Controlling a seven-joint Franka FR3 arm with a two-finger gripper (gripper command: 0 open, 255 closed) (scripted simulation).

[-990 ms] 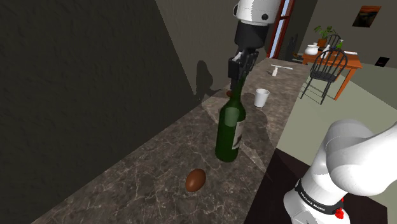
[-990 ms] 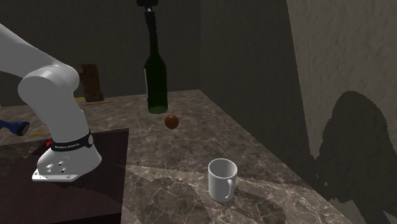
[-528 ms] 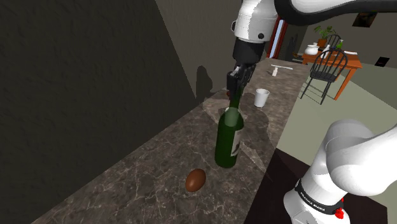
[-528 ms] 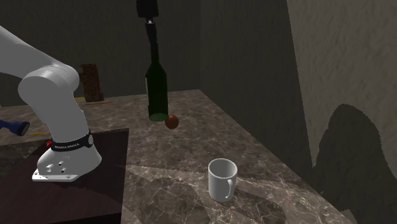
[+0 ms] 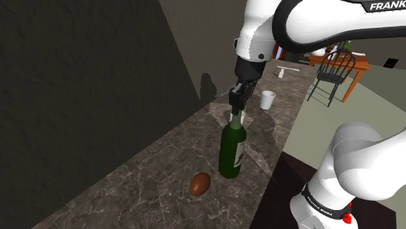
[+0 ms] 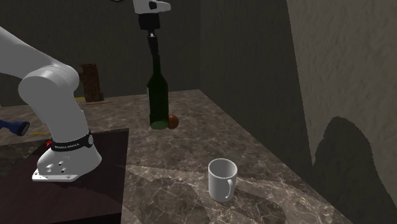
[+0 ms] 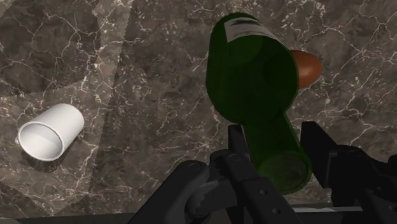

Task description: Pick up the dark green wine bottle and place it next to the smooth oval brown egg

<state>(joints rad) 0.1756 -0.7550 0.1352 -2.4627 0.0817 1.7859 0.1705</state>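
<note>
Bottle (image 5: 233, 148), dark green, is held upright just above the marble counter (image 5: 149, 175) at the middle of the shoulder view, with the brown egg (image 5: 200, 184) just to its lower left. The black claw (image 5: 237, 108) is narrowed around the bottle's neck, its fingers (image 7: 236, 143) pressing either side.

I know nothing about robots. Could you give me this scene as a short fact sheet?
Surface: dark marbled counter
Bottle: dark green wine bottle, upright, base just above the counter
Egg: brown egg, close beside the bottle's base, not touching
Gripper: black gripper, above the bottle, at its neck
Mug: white mug, upright, farther along the counter
</note>
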